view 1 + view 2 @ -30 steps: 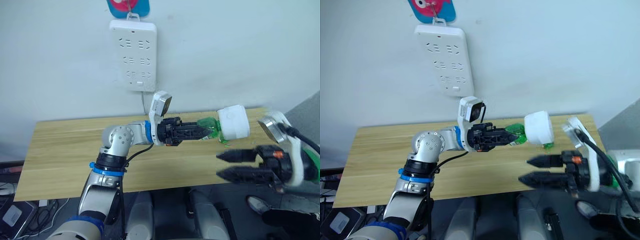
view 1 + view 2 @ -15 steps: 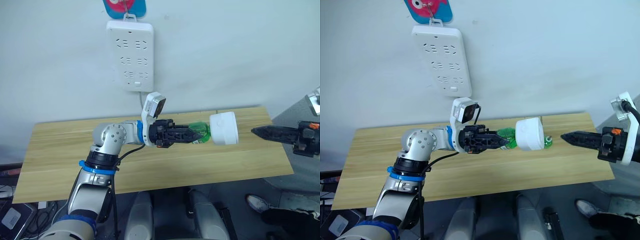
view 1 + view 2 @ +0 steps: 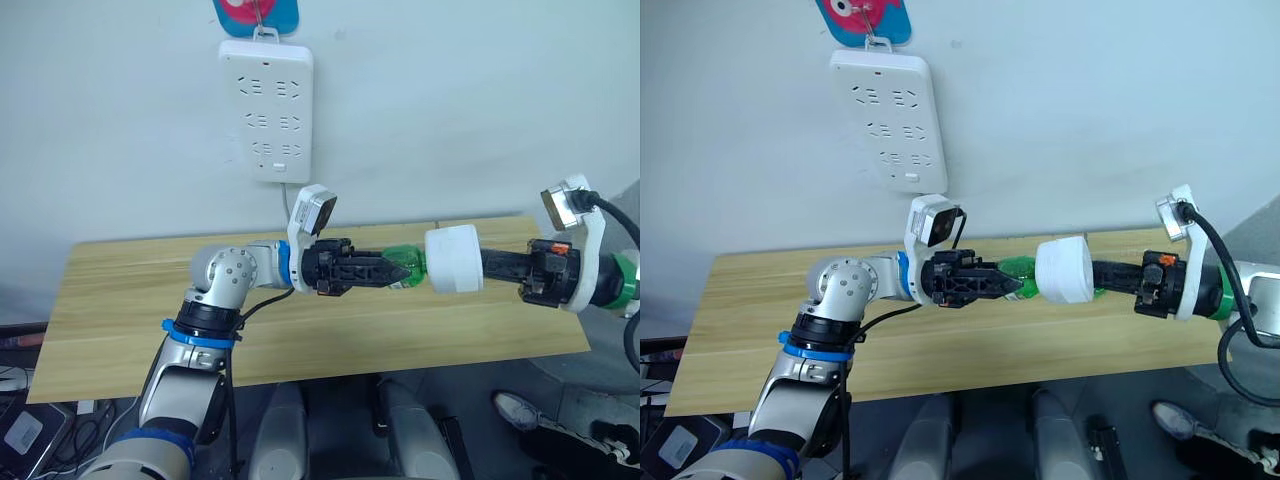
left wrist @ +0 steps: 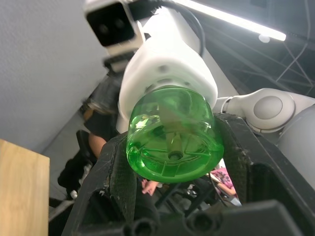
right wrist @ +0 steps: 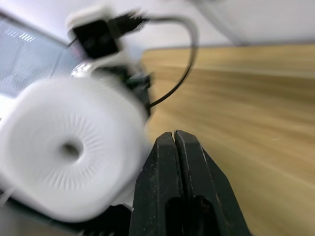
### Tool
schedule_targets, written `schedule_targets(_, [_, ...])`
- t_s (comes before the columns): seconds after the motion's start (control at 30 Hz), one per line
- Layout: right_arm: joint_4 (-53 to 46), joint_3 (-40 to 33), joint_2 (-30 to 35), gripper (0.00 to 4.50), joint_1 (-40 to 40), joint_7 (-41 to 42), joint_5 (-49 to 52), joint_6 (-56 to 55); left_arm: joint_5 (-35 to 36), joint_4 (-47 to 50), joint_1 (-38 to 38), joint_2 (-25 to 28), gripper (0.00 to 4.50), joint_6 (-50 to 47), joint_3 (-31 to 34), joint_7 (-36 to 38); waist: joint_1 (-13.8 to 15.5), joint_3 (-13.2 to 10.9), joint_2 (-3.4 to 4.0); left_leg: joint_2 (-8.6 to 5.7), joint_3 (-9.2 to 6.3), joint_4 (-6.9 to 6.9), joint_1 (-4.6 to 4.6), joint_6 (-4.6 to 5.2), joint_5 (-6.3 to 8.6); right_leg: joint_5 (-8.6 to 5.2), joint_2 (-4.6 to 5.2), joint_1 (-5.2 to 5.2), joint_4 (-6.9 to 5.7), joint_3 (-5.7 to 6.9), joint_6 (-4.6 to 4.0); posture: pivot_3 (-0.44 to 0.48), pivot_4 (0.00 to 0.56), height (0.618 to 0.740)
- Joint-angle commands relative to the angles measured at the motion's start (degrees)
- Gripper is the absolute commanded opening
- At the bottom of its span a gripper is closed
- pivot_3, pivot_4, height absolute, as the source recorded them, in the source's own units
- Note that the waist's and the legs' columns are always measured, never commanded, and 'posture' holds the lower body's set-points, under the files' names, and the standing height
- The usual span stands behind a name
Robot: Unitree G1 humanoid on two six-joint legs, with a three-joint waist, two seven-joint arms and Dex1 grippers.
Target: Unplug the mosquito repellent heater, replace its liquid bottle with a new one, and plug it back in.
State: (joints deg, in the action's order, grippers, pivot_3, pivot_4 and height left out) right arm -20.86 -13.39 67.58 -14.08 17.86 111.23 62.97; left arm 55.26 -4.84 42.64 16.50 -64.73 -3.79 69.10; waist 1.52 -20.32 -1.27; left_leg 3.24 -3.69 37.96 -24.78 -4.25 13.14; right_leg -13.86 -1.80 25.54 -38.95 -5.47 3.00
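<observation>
The mosquito repellent heater, a white cylinder, hangs sideways in the air over the wooden table, away from the wall. A green liquid bottle is still joined to its left end. My left gripper is shut on that bottle; the left wrist view has the bottle's round base between the black fingers, the heater beyond it. My right gripper is shut and empty, its tips at the heater's flat holed top. Whether they touch it I cannot tell.
A long white power strip hangs on the wall above the table's back edge, its cord dropping behind my left arm. A pink and blue hanger is above it. The table's near edge runs below both arms.
My right gripper went from open to shut, drew away to the right, then came back in to the heater's top end. The left gripper kept hold of the bottle.
</observation>
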Motion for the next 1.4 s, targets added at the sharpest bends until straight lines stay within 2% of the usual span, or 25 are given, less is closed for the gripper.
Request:
schedule_targets(0.03, [-6.95,-3.28,1.87,0.04,1.75,6.77,1.77,-1.22,-0.65,0.68,0.40,-0.96,2.28,1.70,0.05,-0.86,-0.05,0.00,0.01,0.00,0.00,-0.01,0.00,0.00,0.00,0.00,0.00,0.00,0.00,0.00,0.00,0.130,0.303,0.740])
schedule_targets(0.17, [-7.75,-2.72,3.53,0.04,0.92,9.03,1.77,-3.46,-1.53,-0.16,0.69,-1.64,2.28,2.75,0.10,-1.31,-0.20,0.00,0.01,0.00,0.03,0.02,0.02,0.00,0.00,0.00,0.00,-0.01,-0.01,-0.05,0.00,0.128,0.304,0.740])
schedule_targets(0.3, [-6.96,-0.82,4.00,0.04,-3.64,9.81,1.77,-4.77,-2.23,-0.02,0.45,-1.34,2.28,3.32,-0.47,-0.81,-0.30,0.01,0.01,0.00,0.03,0.02,0.04,0.00,-0.01,0.00,-0.01,0.00,-0.05,-0.04,0.00,0.124,0.305,0.740])
schedule_targets(0.53, [0.22,6.08,2.24,0.04,-21.87,9.72,1.77,-0.28,-4.33,0.99,-0.65,0.12,2.28,4.93,-2.76,1.50,-0.22,0.00,0.01,0.00,0.06,0.00,0.02,0.00,0.00,0.01,0.00,0.03,-0.01,-0.06,-0.01,0.118,0.306,0.740])
schedule_targets(0.7, [5.21,9.87,-0.61,0.04,-30.11,5.93,1.77,3.19,-4.64,1.94,-1.37,0.93,2.28,5.52,-3.89,2.98,-0.19,0.00,0.01,0.01,0.03,-0.03,0.00,0.01,0.00,0.02,0.00,0.05,0.00,-0.02,-0.04,0.119,0.306,0.740])
schedule_targets(0.93, [6.57,12.93,-0.25,0.04,-28.24,-3.07,1.68,3.78,-3.73,2.91,-1.51,1.25,2.28,4.41,-3.89,3.73,-0.08,0.00,0.01,0.01,0.03,-0.02,-0.04,0.01,0.00,0.02,0.00,0.06,0.02,-0.03,-0.04,0.130,0.309,0.740])
schedule_targets(1.03, [7.92,12.45,-0.83,0.04,-28.31,-4.30,1.74,3.83,-3.02,2.47,-1.31,0.89,2.28,3.20,-2.70,2.48,-0.13,0.00,0.01,0.01,0.03,-0.02,-0.03,0.01,0.00,0.01,0.00,0.07,0.00,-0.03,-0.03,0.141,0.308,0.740])
schedule_targets(1.3, [11.92,8.05,1.88,0.04,-29.43,-2.17,1.77,6.62,-2.61,2.60,-2.09,1.17,2.28,2.05,-1.59,1.72,-0.10,0.00,0.01,0.02,0.04,-0.04,-0.03,0.01,0.00,0.01,0.00,0.09,0.00,-0.02,-0.03,0.145,0.302,0.740])
schedule_targets(1.4, [11.04,3.14,8.16,0.04,-24.48,5.57,1.77,12.59,-2.56,1.93,-1.83,1.20,2.28,1.95,-1.03,1.37,0.14,0.00,0.01,0.01,0.04,-0.07,-0.06,0.01,0.00,0.02,0.00,0.11,0.01,-0.01,-0.04,0.145,0.302,0.740])
